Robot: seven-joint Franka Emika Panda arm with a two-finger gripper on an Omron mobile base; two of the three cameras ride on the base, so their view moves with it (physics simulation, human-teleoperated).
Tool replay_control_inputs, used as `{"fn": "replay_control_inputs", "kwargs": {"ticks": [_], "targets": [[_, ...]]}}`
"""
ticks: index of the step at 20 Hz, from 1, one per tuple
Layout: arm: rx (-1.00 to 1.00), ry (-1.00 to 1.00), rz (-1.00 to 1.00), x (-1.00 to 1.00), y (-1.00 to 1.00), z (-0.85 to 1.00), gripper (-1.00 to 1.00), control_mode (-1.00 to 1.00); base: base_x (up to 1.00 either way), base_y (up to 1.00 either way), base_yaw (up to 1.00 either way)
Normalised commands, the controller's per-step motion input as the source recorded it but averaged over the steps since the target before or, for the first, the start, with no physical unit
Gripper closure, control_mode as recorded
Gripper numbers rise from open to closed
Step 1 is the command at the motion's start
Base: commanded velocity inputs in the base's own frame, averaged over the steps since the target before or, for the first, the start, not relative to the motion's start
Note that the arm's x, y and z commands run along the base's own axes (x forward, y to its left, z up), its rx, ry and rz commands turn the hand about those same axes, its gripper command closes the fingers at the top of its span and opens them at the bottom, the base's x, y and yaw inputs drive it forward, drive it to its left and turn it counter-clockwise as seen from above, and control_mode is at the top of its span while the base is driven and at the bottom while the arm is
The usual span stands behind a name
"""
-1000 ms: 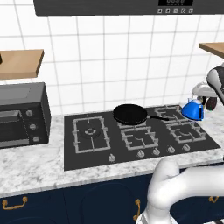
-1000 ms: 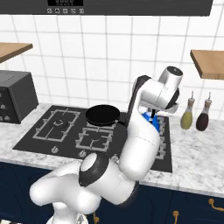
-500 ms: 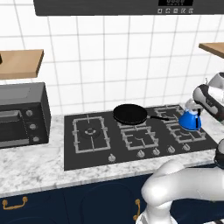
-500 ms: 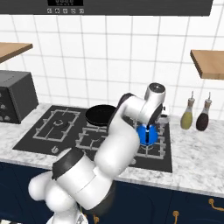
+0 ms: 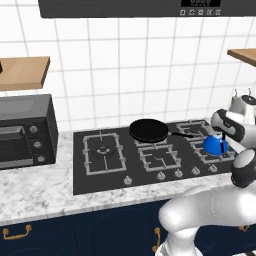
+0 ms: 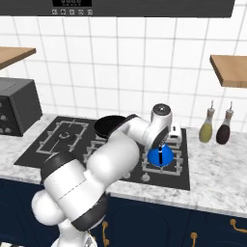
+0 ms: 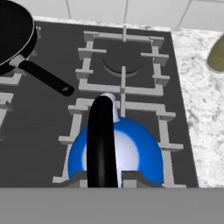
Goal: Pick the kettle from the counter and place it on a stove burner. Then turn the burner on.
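Note:
The bright-blue kettle [image 5: 216, 145] [image 6: 160, 157] [image 7: 131, 153] is down at the small front-right stove burner [image 6: 176, 162] [image 7: 169, 131] of the black cooktop. I cannot tell whether it rests on the grate or hangs just above it. My gripper [image 5: 221, 134] [image 6: 160, 144] [image 7: 105, 177] comes from above and is shut on the kettle's black arched handle [image 7: 101, 135], one fingertip on each side. The spout points toward the rear-right burner [image 7: 124, 61]. Speckled marble counter [image 5: 40, 190] [image 6: 217, 169] surrounds the cooktop.
A black frying pan [image 5: 149, 131] [image 7: 13, 26] sits on the rear middle burner, its handle reaching toward the kettle. Olive and dark bottles [image 6: 207, 126] [image 6: 224, 128] stand on the counter to the right. A row of knobs [image 5: 170, 175] lines the cooktop front. A toaster oven [image 5: 22, 130] stands far left.
The gripper has brought the kettle down and forward, from above the right rear of the cooktop to the front-right burner. The pan and bottles have stayed put.

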Motion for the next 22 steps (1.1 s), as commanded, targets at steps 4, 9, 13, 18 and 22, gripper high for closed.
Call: {"fn": "replay_control_inputs", "kwargs": {"ticks": [4, 9, 13, 18, 22], "targets": [[0.0, -0.08, 0.0, 0.09, 0.0, 0.0, 1.0, -1.0, 0.0, 0.0, 0.0], [0.0, -0.04, 0.0, 0.16, 0.0, 0.0, 1.0, -1.0, 0.0, 0.0, 0.0], [0.0, 0.0, 0.0, 0.06, 0.0, 0.0, 1.0, -1.0, 0.0, 0.0, 0.0], [0.0, 0.0, 0.0, 0.03, -0.01, 0.0, 1.0, -1.0, 0.0, 0.0, 0.0], [0.0, 0.0, -0.02, 0.0, -0.02, 0.0, -1.0, -1.0, 0.0, 0.0, 0.0]]}}
